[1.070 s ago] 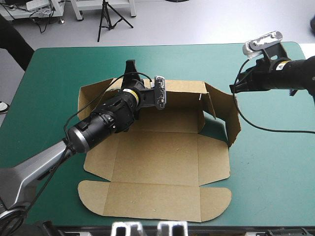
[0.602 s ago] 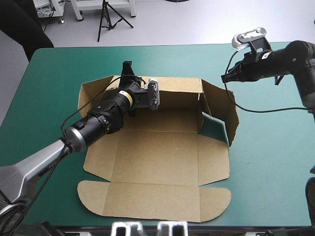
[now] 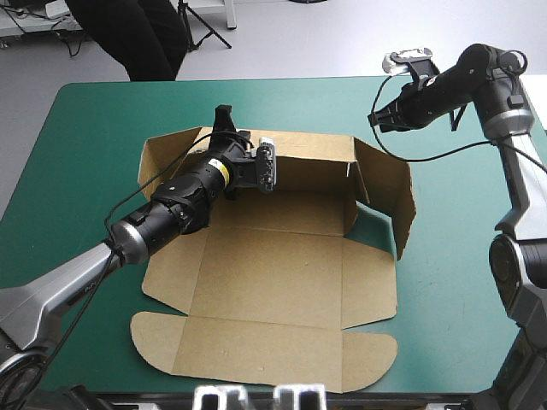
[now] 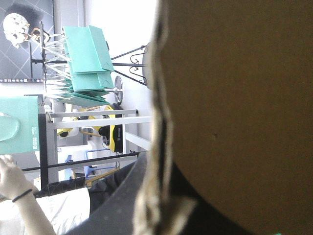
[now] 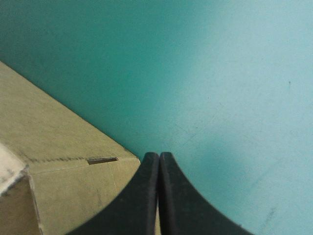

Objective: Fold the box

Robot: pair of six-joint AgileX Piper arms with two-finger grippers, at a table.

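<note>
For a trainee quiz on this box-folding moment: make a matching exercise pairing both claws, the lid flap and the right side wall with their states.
Things:
1. left claw
2. right claw
3. lid flap
4. right side wall

States:
A. standing raised
B. flat on the teal-green cover
C. shut, empty, over the cover
D. shut on the box's far wall

Pairs: 1-D, 2-C, 3-B, 4-A.

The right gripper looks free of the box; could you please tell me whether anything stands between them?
Nothing visible does. The right gripper, shut, hangs by the far right corner of the box, with only bare teal-green cover around it.
</note>
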